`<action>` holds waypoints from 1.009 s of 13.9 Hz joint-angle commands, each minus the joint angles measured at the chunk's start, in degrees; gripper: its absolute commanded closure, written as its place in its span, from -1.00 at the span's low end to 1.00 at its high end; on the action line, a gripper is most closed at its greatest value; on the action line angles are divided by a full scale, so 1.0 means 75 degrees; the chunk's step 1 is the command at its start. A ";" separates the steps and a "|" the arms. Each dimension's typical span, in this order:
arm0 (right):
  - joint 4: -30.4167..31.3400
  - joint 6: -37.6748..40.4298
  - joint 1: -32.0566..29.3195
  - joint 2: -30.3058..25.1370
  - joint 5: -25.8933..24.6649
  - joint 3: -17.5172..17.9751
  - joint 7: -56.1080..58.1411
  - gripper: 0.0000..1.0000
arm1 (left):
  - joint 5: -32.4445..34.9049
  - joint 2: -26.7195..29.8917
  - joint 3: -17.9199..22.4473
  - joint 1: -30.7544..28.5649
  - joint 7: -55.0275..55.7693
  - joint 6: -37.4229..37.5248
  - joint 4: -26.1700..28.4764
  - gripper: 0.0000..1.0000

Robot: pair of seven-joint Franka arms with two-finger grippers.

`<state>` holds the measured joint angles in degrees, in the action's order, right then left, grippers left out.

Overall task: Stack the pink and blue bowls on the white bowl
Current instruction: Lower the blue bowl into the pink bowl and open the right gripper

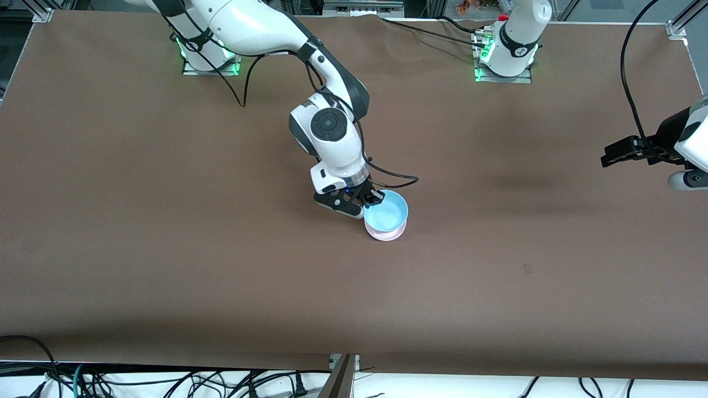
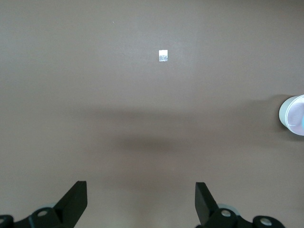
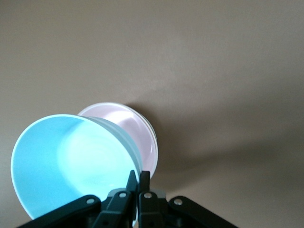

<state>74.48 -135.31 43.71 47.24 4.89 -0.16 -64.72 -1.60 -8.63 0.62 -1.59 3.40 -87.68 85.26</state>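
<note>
My right gripper is shut on the rim of the light blue bowl and holds it tilted just over the pale pink bowl in the middle of the table. In the right wrist view the fingers pinch the blue bowl's wall, with the pink bowl under it. The white bowl is mostly hidden beneath the pink one; only a pale edge shows below its rim. My left gripper waits open and empty above the left arm's end of the table.
The brown table cover bears a small tape mark, which also shows in the left wrist view. The bowl stack sits at the edge of that view. Cables hang along the table's near edge.
</note>
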 commanded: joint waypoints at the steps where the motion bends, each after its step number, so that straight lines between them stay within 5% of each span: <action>1: -0.0438 0.0006 0.0067 0.0393 0.0004 0.0021 -0.0054 1.00 | 0.0202 -0.0080 -0.0025 0.0012 0.0062 0.0160 -0.0223 -1.00; 13: -0.0485 -0.0427 -0.0097 0.0733 -0.0008 -0.0014 0.0122 1.00 | 0.0202 -0.0080 -0.0036 0.0001 0.0062 0.0171 -0.0223 -1.00; 14: -0.0485 -0.0486 -0.0097 0.0756 -0.0008 -0.0014 0.0122 0.82 | 0.0202 -0.0080 -0.0025 0.0001 0.0062 0.0171 -0.0223 -1.00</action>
<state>72.79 -137.99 43.34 51.60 4.89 -0.41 -64.46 -1.60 -8.64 0.62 -1.58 3.40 -87.68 85.24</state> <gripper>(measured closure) 0.974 0.000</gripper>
